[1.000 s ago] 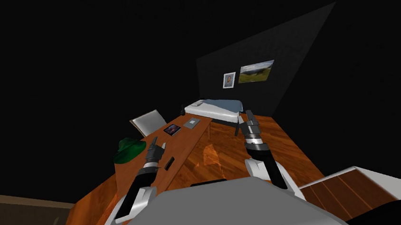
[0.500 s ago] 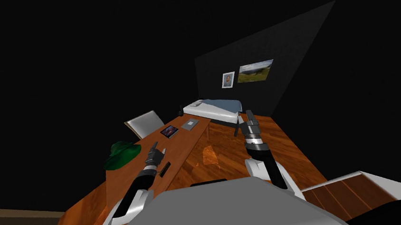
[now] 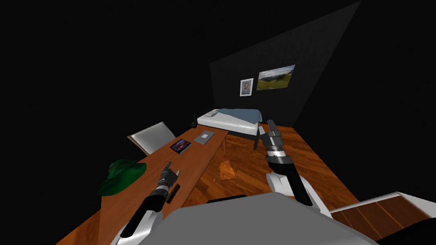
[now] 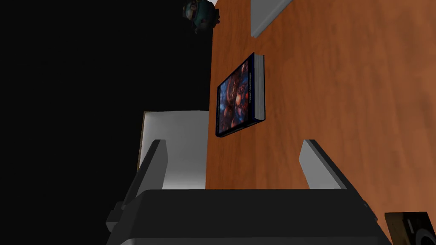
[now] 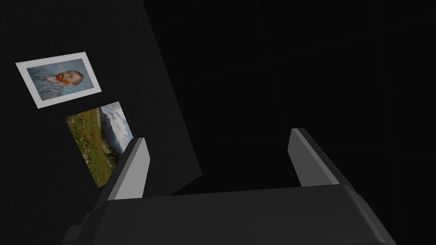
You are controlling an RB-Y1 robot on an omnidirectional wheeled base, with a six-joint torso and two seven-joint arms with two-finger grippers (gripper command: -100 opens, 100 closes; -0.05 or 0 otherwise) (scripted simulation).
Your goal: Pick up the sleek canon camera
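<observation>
A small flat black camera (image 3: pixel 172 193) lies near the front edge of the brown wooden desk (image 3: pixel 133 207). In the left wrist view a corner of the black camera (image 4: pixel 411 225) shows beside the gripper's body, outside the fingers. My left gripper (image 3: pixel 172 169) hovers open over the desk just beyond the camera, and nothing sits between its fingers (image 4: pixel 158 153). The left gripper (image 4: pixel 233 142) points toward a dark-covered book (image 4: pixel 238 98). My right gripper (image 3: pixel 270 127) is raised over the floor to the right of the desk, and the right gripper (image 5: pixel 218 136) stands open and empty.
On the desk lie a green hat (image 3: pixel 119 174), the book (image 3: pixel 181 146) and a grey pad (image 3: pixel 203 136). A small dark figure (image 3: pixel 194 124) stands at the desk's far end. A white chair (image 3: pixel 151 137) stands behind the desk and a bed (image 3: pixel 232 118) beyond it. Black area surrounds the room.
My view has swung, so the desk and its things have drifted left. My left gripper has dropped lower and nearer over the desk, still open. The right arm has held still.
</observation>
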